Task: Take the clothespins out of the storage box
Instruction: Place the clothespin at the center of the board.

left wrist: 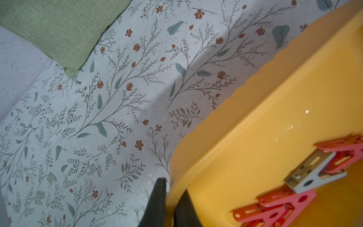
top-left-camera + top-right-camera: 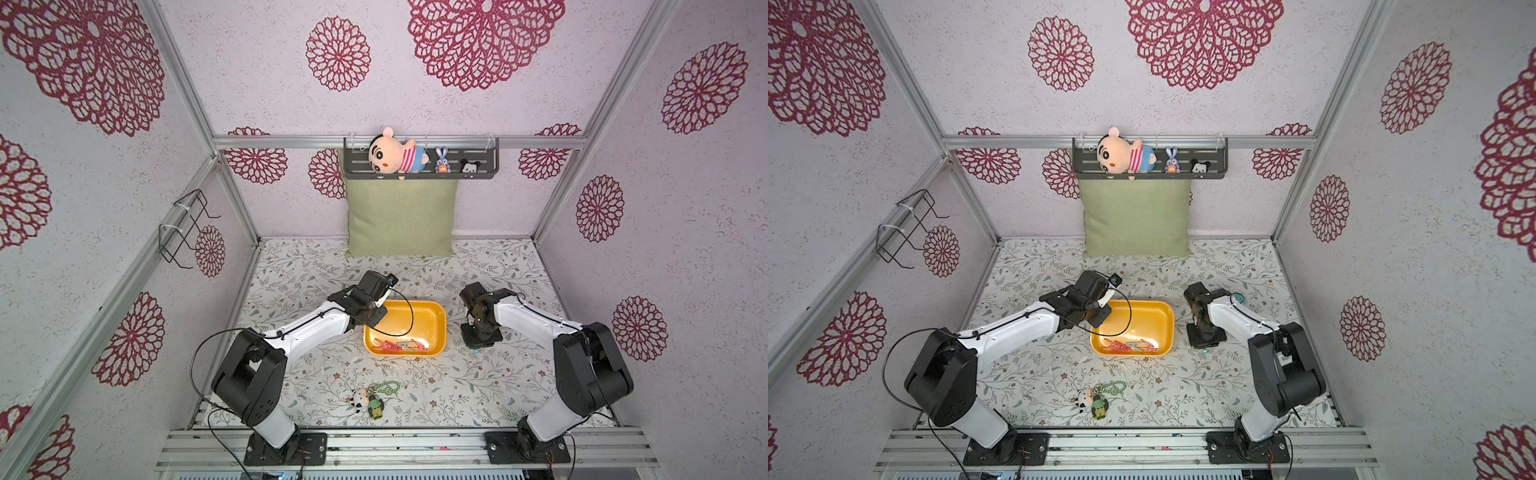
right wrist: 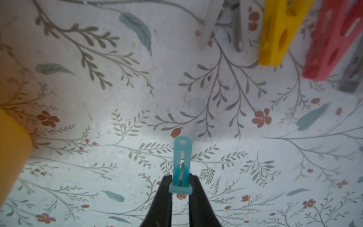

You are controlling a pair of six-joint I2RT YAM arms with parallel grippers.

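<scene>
The smooth, round-cornered yellow storage box point(image 2: 428, 320) sits on the floral-print counter point(image 2: 457, 386). Red and grey slotted plastic clothespins point(image 2: 399, 346) lie along its near wall. The left jaws pinch its rim. The right jaws grip a teal clothespin point(image 3: 181, 161) over open counter near the box's right edge.

Both top views gaze steeply down from high overhead on the whole floral-printed surface point(image 2: 457, 386); the wrist cameras hover close, each catching the shallow yellow plastic tray point(image 1: 255, 118).
</scene>
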